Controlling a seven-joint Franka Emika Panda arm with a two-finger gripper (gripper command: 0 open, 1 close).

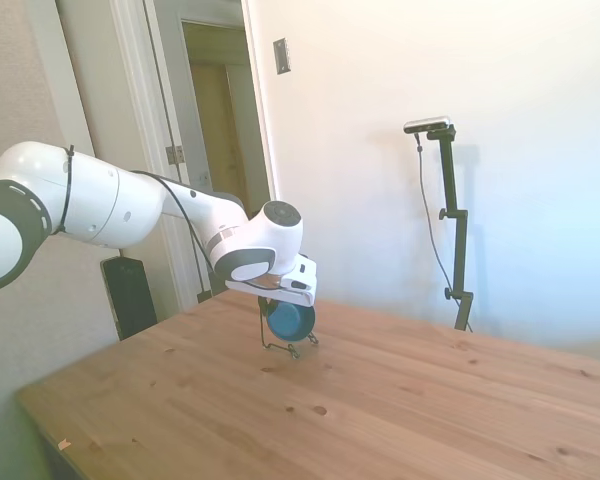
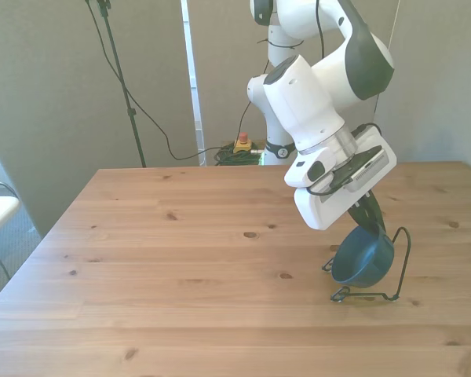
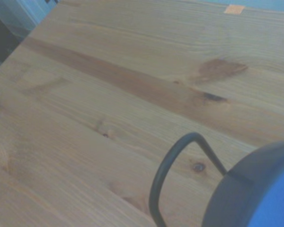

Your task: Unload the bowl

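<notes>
Wooden boards, pale pine with dark knots, make up the one big table (image 2: 180,259) filling the lower half of both wide frames. Next in size is the single white Franka arm (image 1: 130,210), coming in from the side view's left and bending down to its gripper (image 2: 366,218) right of centre in the front view. Below that sits one thin black wire rack (image 2: 400,267), and cradled in it, tipped on edge, one small round glossy dark blue bowl (image 2: 364,258), in the lower right of the front view and at the middle of the side view. Dark fingers (image 2: 370,210) reach down to the bowl's upper rim, but I cannot tell whether they are pinched on it or apart.

My worry is the rack: it looks light and nothing holds it down, so if the bowl drags on a wire as it is lifted, the whole rack may rise or tip with it. A shallow hold on such a smooth rim could also slip and let the bowl drop onto the table. The wrist view shows one wire loop (image 3: 168,165) right beside the bowl's edge (image 3: 255,189), so a snag seems quite possible
</notes>
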